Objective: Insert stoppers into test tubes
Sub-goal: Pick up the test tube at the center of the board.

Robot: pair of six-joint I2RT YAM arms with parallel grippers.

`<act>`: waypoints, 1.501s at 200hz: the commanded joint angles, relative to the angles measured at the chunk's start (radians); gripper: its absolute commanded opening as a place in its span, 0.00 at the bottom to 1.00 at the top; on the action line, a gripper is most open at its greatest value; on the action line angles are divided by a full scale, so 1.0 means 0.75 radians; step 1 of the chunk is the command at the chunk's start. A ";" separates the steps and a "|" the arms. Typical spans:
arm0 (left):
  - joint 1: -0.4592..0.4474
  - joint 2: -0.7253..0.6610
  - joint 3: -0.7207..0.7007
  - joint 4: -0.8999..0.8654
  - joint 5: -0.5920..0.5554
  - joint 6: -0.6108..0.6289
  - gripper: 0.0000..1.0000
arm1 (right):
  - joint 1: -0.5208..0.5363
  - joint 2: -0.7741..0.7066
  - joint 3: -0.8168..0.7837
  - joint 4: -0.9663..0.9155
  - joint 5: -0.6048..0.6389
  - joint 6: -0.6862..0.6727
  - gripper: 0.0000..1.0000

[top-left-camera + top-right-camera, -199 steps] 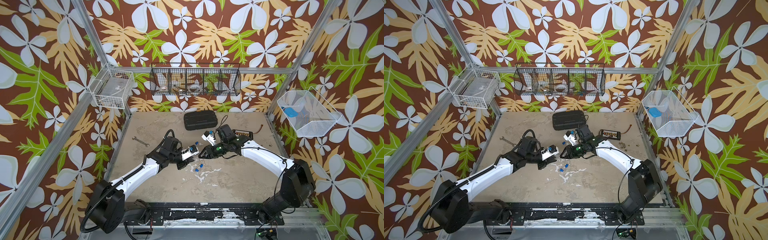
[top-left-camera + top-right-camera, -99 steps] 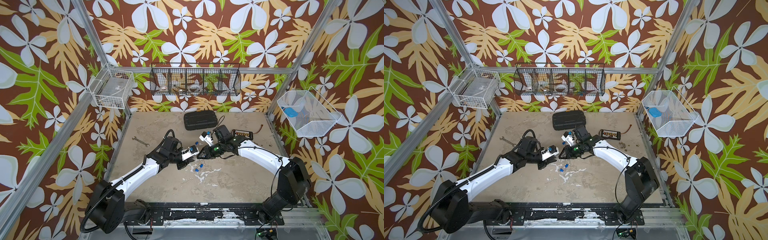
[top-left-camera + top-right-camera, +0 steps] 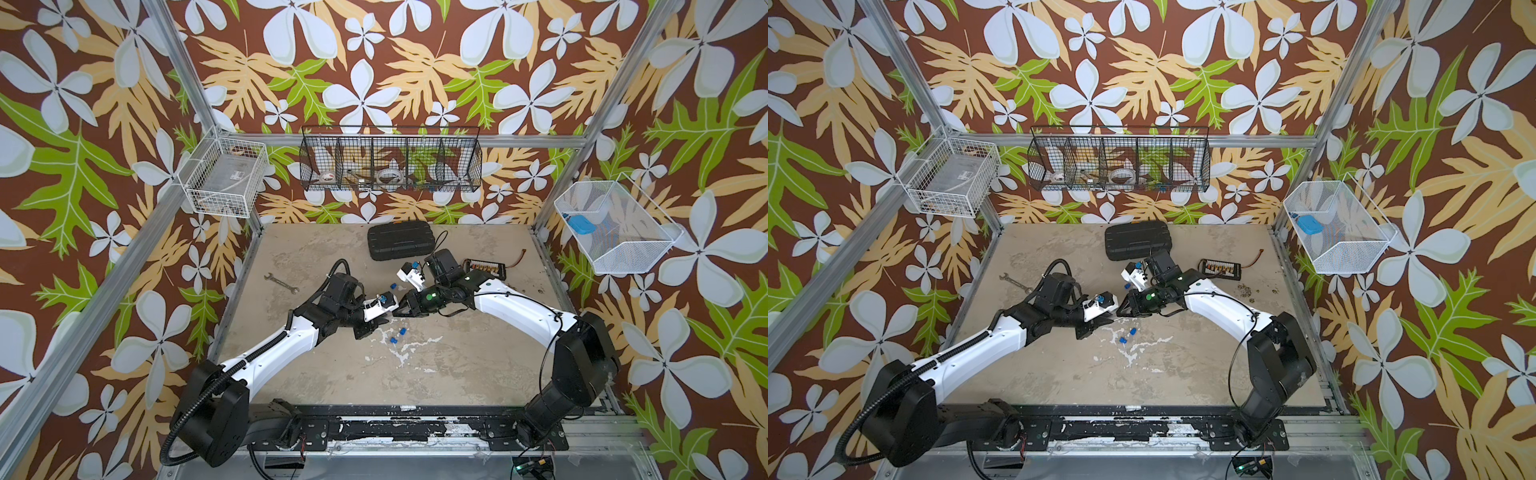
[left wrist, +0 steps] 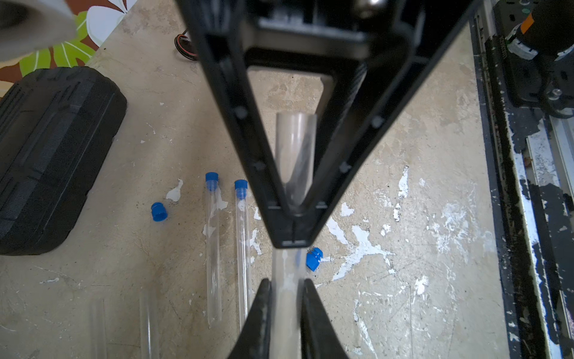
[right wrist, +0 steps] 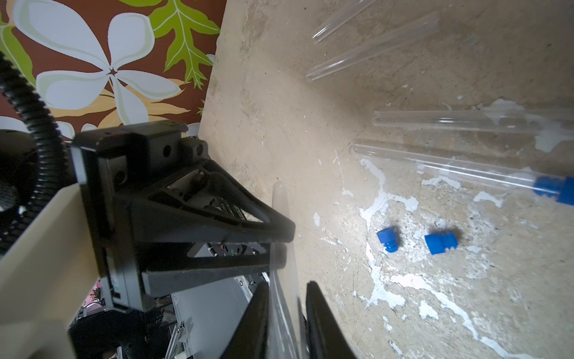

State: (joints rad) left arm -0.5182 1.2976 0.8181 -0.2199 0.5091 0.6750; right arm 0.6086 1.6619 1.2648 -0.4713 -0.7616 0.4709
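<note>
Jaws of the left gripper (image 4: 285,284) are clamped on the test tube (image 4: 294,146), pressed to it on both sides, and hold it clear of the counter (image 3: 457,374) near the middle of the workspace. The right gripper (image 5: 284,287) straddles the same tube just beside that hold, so the two sets of tips sit almost touching. Its jaws stand close on either side of the tube, and I cannot tell whether they press it. The tube runs crosswise through both grippers. Its rounded end pokes out past the left gripper and its open mouth lies inside the frame of the right gripper.

Two loose stoppers (image 5: 440,243) lie on the counter near the held tube, close to each other. A third stopper (image 4: 159,212) lies nearer the black case (image 4: 46,155). Two capped tubes (image 4: 213,248) lie flat side by side, each with a blue plug in its end, and two bare tubes (image 5: 372,49) lie a little beyond them.

A second ago the top views showed a gap between the two grippers. Since then the right gripper has come across to the left one and their tips now meet. The left arm and the loose stoppers have stayed where they were.
</note>
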 commanded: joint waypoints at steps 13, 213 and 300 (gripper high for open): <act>0.000 0.000 0.010 0.005 0.019 0.010 0.07 | 0.000 0.006 0.011 0.004 -0.006 -0.003 0.21; 0.000 -0.046 -0.068 0.083 -0.052 -0.006 0.25 | 0.000 -0.069 -0.034 0.060 -0.131 0.060 0.13; 0.000 -0.060 -0.067 0.077 -0.049 0.007 0.10 | -0.001 -0.065 -0.035 0.056 -0.129 0.061 0.13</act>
State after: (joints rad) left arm -0.5201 1.2617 0.7650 -0.1867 0.4706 0.6788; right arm 0.6071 1.6146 1.2358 -0.4213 -0.8387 0.5159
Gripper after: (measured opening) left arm 0.170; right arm 0.136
